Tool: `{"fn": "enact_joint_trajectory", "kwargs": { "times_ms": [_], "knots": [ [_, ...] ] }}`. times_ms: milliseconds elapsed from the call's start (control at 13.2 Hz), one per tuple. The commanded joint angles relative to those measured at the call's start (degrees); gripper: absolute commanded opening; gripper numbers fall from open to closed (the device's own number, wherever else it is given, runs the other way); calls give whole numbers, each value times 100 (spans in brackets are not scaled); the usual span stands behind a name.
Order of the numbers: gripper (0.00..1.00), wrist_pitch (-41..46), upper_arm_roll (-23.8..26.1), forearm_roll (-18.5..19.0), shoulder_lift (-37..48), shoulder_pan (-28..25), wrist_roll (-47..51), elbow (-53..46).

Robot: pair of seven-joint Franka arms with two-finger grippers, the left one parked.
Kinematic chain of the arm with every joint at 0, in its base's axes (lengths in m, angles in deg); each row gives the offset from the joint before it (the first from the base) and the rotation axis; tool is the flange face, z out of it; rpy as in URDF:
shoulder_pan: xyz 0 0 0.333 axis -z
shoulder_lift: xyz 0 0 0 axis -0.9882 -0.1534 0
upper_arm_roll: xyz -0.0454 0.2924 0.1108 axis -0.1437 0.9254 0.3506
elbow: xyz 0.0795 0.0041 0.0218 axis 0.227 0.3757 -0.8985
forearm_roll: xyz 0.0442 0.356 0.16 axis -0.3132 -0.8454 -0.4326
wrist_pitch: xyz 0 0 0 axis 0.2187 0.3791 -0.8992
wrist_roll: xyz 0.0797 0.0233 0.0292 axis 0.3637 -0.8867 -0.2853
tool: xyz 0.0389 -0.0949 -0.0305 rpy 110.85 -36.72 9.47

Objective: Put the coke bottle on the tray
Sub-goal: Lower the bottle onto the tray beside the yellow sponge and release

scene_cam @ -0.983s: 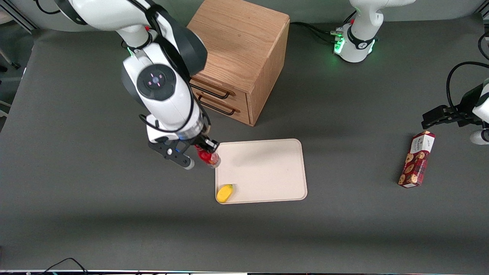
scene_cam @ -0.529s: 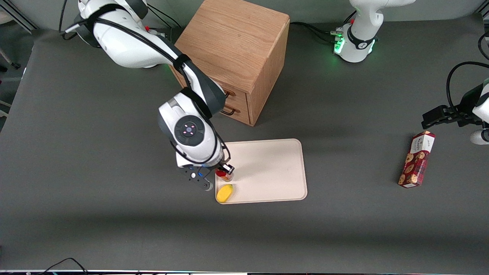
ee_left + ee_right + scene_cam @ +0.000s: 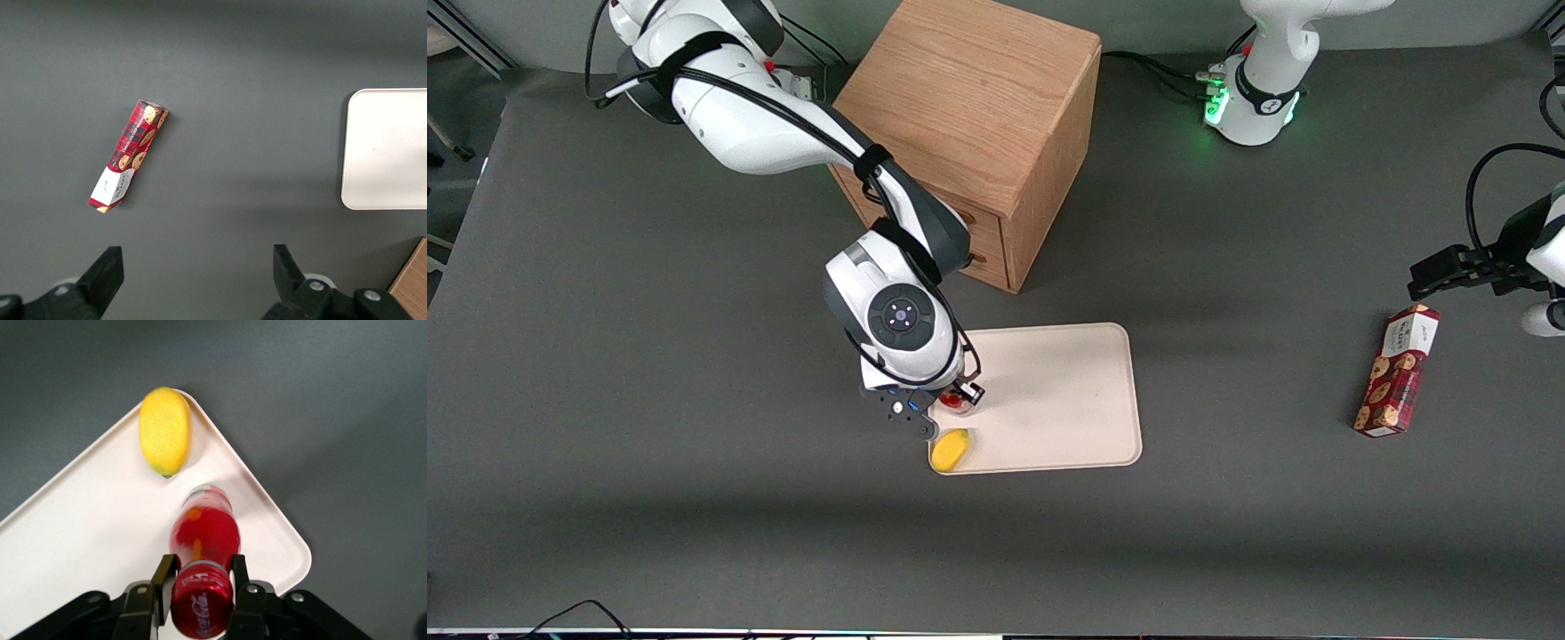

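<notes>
the tray [image 3: 1067, 400] holds a lemon [image 3: 950, 449] in its corner, and just beside the lemon the bottle [image 3: 203, 540] stands upright over the tray, cap up, its neck pinched by the gripper [image 3: 200, 577].

The working arm's wrist hides most of the coke bottle [image 3: 957, 404] and the pincer [image 3: 946, 411]; the tray [image 3: 393, 150] is cut off by the left wrist picture's edge.

Robot lab, Franka arms [image 3: 800, 133] bolted to grey-matted table [image 3: 649, 498]
</notes>
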Motion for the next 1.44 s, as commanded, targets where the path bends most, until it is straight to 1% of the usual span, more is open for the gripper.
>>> {"fn": "enact_joint_trajectory", "kwargs": {
  "times_ms": [0,76,151,378,529,681,756,832,983,1210,1361],
  "knots": [
    [0,60,7,142,41,-24,-114,36],
    [57,60,7,142,41,-24,-166,36],
    [100,60,7,176,41,-24,-227,45],
    [100,121,7,238,67,-15,-246,37],
    [100,357,16,309,164,64,-289,-25],
    [100,543,16,344,444,116,-290,-69],
    [100,648,25,474,654,177,-350,-69],
    [100,832,33,571,874,248,-743,-69],
    [100,1350,7,555,1339,475,-1840,-60],
    [100,2115,-2,537,1903,1037,-3562,-52],
    [100,2379,-10,493,2132,1503,-4609,-34]
  ]
}}
